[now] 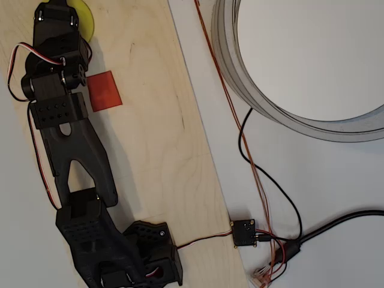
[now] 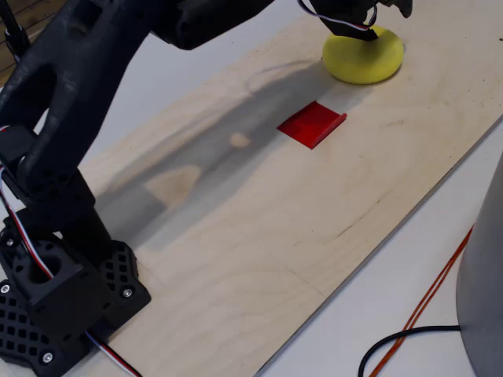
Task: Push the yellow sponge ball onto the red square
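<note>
The claw (image 1: 55, 13) sits at the far end of the black arm (image 1: 69, 138), right over the yellow sponge ball (image 1: 86, 19) in the overhead view; its fingertips are hidden under the wrist housing there and cut off by the top edge in the fixed view, so I cannot tell whether it is spread or pressed together. In the fixed view the lowest black part of the claw looks to be touching or just above the top of the ball (image 2: 363, 55), which rests on the plywood board (image 1: 156, 150) near its far end. The red square (image 1: 104, 90) lies flat on the same board, near the ball but apart from it, with a strip of bare wood between them; in the fixed view it (image 2: 311, 124) sits nearer the camera than the ball and a little to the left. As I judge it, the push has not yet carried the ball anywhere near the patch. To do it well, the claw should get behind the ball on the side away from the square, stay low against the foam so it does not ride over the top, and move slowly in a straight line toward the patch, since a soft ball may roll off sideways. Beyond the board, on the white desk (image 1: 312, 180), lie an orange wire (image 1: 231, 102), a black cable (image 1: 336, 225) and a large grey ring (image 1: 240, 78). No brand, label or writing can be read anywhere.
</note>
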You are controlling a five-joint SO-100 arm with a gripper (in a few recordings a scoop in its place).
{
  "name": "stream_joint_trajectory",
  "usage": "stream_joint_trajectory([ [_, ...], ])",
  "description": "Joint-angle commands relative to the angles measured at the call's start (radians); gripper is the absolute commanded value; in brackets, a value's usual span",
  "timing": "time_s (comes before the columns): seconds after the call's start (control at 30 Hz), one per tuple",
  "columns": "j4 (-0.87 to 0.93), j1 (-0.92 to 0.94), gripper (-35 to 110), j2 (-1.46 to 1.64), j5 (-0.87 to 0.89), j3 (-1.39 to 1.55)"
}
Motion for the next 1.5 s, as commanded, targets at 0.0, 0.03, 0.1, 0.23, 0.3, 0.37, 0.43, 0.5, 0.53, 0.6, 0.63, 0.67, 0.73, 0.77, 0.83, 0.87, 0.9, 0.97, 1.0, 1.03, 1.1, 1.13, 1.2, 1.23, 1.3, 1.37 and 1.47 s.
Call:
stream_joint_trajectory([
  [0.0, 0.048, 0.009, 20, 0.058, 0.020, 0.092],
  [0.03, 0.046, 0.009, 20, 0.077, 0.020, 0.115],
  [0.1, 0.046, 0.008, 20, 0.112, 0.020, 0.156],
  [0.23, -0.015, 0.003, 20, 0.190, 0.021, 0.288],
  [0.3, -0.100, 0.002, 20, 0.244, 0.020, 0.408],
  [0.37, -0.169, 0.002, 20, 0.284, 0.015, 0.495],
  [0.43, -0.193, 0.002, 20, 0.298, 0.012, 0.528],
  [0.5, -0.213, 0.002, 20, 0.313, 0.009, 0.558],
  [0.53, -0.224, 0.002, 20, 0.322, 0.008, 0.574],
  [0.6, -0.258, 0.003, 20, 0.348, 0.005, 0.623],
  [0.63, -0.279, 0.003, 20, 0.364, 0.000, 0.652],
  [0.67, -0.298, 0.003, 20, 0.377, -0.003, 0.680],
  [0.73, -0.321, 0.005, 20, 0.399, -0.005, 0.719],
  [0.77, -0.333, 0.006, 20, 0.411, -0.006, 0.738],
  [0.83, -0.348, 0.008, 20, 0.433, -0.012, 0.772],
  [0.87, -0.353, 0.009, 20, 0.442, -0.014, 0.784],
  [0.9, -0.356, 0.011, 20, 0.451, -0.017, 0.796],
  [0.97, -0.376, 0.014, 20, 0.472, -0.021, 0.834],
  [1.0, -0.390, 0.014, 20, 0.483, -0.021, 0.856],
  [1.03, -0.400, 0.014, 20, 0.495, -0.023, 0.876],
  [1.1, -0.417, 0.014, 20, 0.515, -0.020, 0.913],
  [1.13, -0.422, 0.014, 20, 0.526, -0.018, 0.928],
  [1.2, -0.426, 0.014, 20, 0.548, -0.015, 0.956],
  [1.23, -0.426, 0.014, 20, 0.558, -0.014, 0.969],
  [1.3, -0.426, 0.014, 20, 0.583, -0.011, 0.997],
  [1.37, -0.426, 0.014, 20, 0.607, -0.008, 1.026],
  [1.47, -0.433, 0.014, 20, 0.641, -0.005, 1.069],
])
